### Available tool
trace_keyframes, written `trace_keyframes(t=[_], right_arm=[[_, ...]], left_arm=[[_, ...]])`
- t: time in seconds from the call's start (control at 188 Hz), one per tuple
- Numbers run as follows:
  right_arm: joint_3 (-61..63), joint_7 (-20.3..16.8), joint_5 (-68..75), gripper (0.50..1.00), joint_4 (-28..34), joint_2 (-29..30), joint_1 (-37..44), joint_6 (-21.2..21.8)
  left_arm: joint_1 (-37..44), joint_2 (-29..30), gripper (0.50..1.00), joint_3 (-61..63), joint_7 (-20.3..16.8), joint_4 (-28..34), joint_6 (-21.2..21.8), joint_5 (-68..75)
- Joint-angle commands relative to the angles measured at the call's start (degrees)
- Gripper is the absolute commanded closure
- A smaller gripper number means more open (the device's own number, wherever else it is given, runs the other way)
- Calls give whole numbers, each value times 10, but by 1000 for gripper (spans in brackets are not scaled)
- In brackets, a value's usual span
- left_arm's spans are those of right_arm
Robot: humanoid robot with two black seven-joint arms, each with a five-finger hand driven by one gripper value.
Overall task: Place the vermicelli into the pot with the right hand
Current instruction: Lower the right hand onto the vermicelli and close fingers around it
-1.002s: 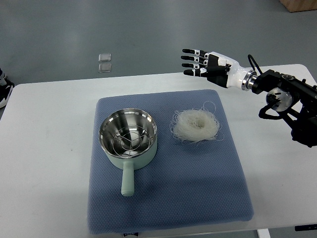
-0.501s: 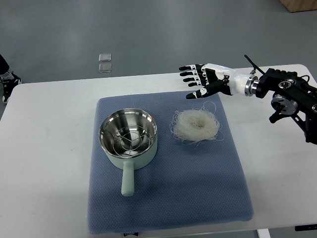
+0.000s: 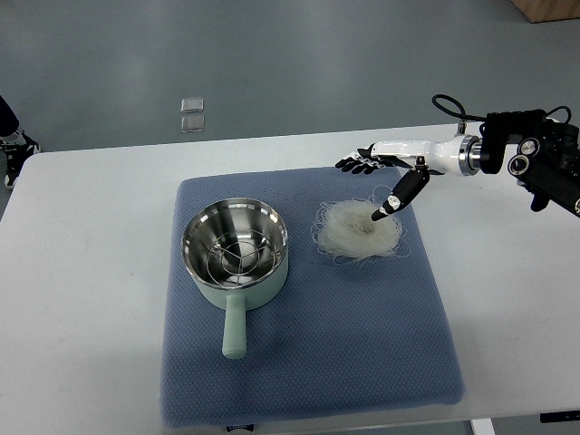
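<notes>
A white nest of vermicelli (image 3: 359, 229) lies on the blue mat (image 3: 308, 362), right of the pot. The pale green pot (image 3: 235, 253) has a steel inside with a wire rack, and its handle points toward the near edge. My right hand (image 3: 373, 188) reaches in from the right, just above the far side of the nest. Its fingers (image 3: 355, 164) are spread flat and its thumb (image 3: 397, 197) points down, tip at the nest's top. It holds nothing. Only a bit of the left arm shows.
The mat lies on a white table (image 3: 91, 272). My right arm's black wrist and cables (image 3: 526, 159) hang over the table's far right part. Two small clear squares (image 3: 191, 113) lie on the grey floor beyond. Part of my left arm shows at the left edge.
My right hand has come down and toward the nest, turning from palm-facing with spread fingers to flat, thumb now dipping onto the vermicelli. The pot and nest have not moved.
</notes>
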Motion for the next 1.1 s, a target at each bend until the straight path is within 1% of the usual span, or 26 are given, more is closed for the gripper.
trace_keyframes(t=[0.0,0.08,0.144,0.629,0.805,0.922,0.954,0.965,0.97,0.976,0.981,0.986,0.992,0.997,1.034,1.05,1.056,1.061,1.077,1.082,1.088,1.093], right_arm=[[-24,5,-37,576,8,2,0,-25],[-49,9,-62,576,15,7,-1,-63],[-67,10,-65,576,19,8,-2,-78],[-110,9,-67,576,20,13,-18,-123],[-119,9,-67,579,18,18,-18,-130],[-120,9,-67,589,18,21,-21,-135],[-120,9,-67,603,18,22,-21,-139],[-120,9,-67,627,18,22,-21,-140],[-120,9,-67,628,18,22,-21,-140],[-120,9,-67,646,18,22,-21,-141],[-120,9,-67,646,18,22,-21,-141],[-120,9,-67,662,18,23,-21,-142],[-120,9,-67,662,18,23,-21,-142],[-120,9,-67,679,18,23,-21,-143],[-120,9,-67,713,18,23,-21,-144],[-120,9,-67,738,18,23,-21,-144],[-120,9,-67,738,18,23,-21,-144],[-120,9,-67,752,18,23,-21,-144],[-120,9,-67,765,18,23,-21,-143],[-120,9,-67,779,18,23,-21,-143],[-120,9,-67,779,18,23,-21,-143],[-120,9,-67,791,18,23,-21,-144]], left_arm=[[-1,0,500,0,0,0,0,0],[0,0,500,0,0,0,0,0],[0,0,500,0,0,0,0,0],[0,0,500,0,0,0,0,0],[-1,0,500,0,0,0,0,0],[-1,0,500,0,0,0,0,0],[-1,0,500,0,0,0,0,0],[-1,0,500,0,0,0,0,0],[-1,0,500,0,0,0,0,0],[0,0,500,0,0,0,0,0],[0,0,500,0,0,0,0,0],[-1,0,500,0,0,0,0,0],[-1,0,500,0,0,0,0,0],[0,0,500,0,0,0,0,0],[0,0,500,0,0,0,0,0],[0,0,500,0,0,0,0,0],[0,0,500,0,0,0,0,0],[-1,0,500,0,0,0,0,0],[-1,0,500,0,0,0,0,0],[0,0,500,0,0,0,0,0],[0,0,500,0,0,0,0,0],[0,0,500,0,0,0,0,0]])
